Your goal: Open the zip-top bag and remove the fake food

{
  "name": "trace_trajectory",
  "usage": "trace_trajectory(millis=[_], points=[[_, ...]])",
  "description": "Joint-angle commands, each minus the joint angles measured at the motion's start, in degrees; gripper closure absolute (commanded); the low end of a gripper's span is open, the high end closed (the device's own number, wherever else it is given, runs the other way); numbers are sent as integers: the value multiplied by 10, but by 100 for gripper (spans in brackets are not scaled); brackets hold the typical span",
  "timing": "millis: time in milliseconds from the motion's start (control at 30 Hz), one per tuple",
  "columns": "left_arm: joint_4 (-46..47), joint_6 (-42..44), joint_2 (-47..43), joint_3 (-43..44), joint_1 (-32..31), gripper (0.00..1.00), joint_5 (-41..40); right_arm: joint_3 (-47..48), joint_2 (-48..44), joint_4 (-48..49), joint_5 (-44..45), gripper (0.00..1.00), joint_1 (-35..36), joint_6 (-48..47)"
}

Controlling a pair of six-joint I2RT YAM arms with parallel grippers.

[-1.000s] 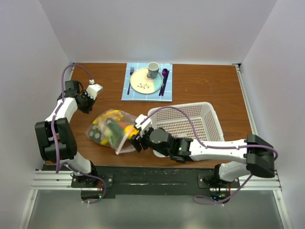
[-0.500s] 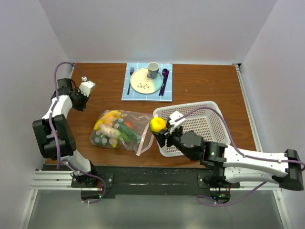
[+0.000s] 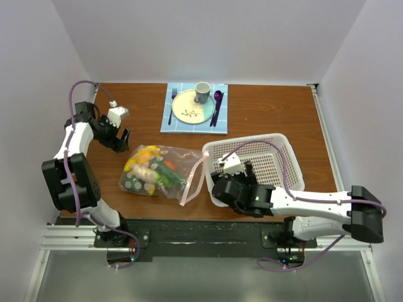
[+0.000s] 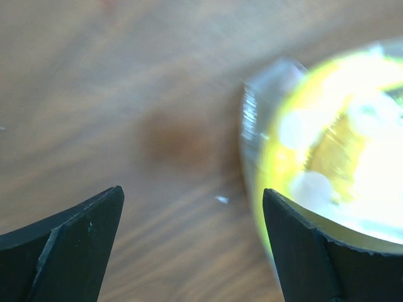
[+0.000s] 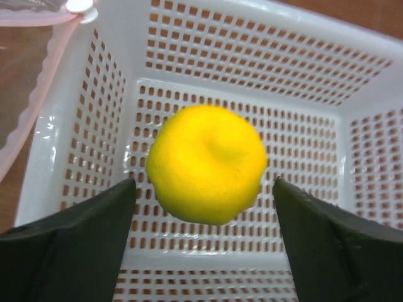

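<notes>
wooden table (image 3: 264,119), lemon (image 5: 206,163) between spread right fingers (image 5: 69,245) — over basket (image 5: 252,56)

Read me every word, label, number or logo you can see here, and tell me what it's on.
No text can be read in any view.
zip-top bag: pale dots and a pink zipper strip only, no lettering.
plate: small dark marks, too small to tell whether they are writing.
basket, cup, lemon: no markings visible.

Mat (image 3: 220,126): lay under the plate (image 3: 189,108).
Cup (image 3: 202,92): stood at the plate's far-right rim.
Fork (image 3: 171,106): lay left of the plate.
Basket (image 3: 277,143): sat well apart, near-right of the plate.
</notes>
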Motion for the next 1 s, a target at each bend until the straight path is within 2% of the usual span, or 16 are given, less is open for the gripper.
trace_trajectory(millis=[0, 100, 167, 267, 300, 367, 400, 467, 500, 600, 733, 967], points=[[-32, 20, -18, -51, 4, 2, 48, 30, -34, 42, 43, 1, 1, -24], [-25, 22, -14, -72, 2, 5, 64, 5, -55, 183, -32, 1, 4, -137], [-23, 23, -13, -81, 1, 9, 78, 5, -45, 208, -75, 1, 5, -158], [-18, 16, -8, -89, -9, 22, 81, 18, 5, 249, -131, 1, 6, -201], [-15, 13, -7, -87, -17, 31, 81, 23, 18, 268, -144, 1, 7, -209], [-9, 4, -3, -84, -22, 41, 85, 33, 61, 284, -167, 7, 7, -221], [-7, 1, 0, -77, -28, 53, 85, 36, 73, 297, -183, 9, 7, -223], [-4, -4, 0, -68, -30, 64, 82, 40, 102, 310, -195, 14, 8, -223], [-4, -4, 2, -57, -30, 76, 79, 40, 110, 326, -205, 15, 8, -227], [-10, 3, 8, -34, -30, 81, 65, 50, 138, 355, -217, 15, 7, -238], [-2, 10, 6, -25, -30, 83, 44, 83, 182, 378, -242, 15, 8, -249], [43, 14, -15, -75, -49, 98, -20, 107, 196, 373, -225, 12, 32, -251]])
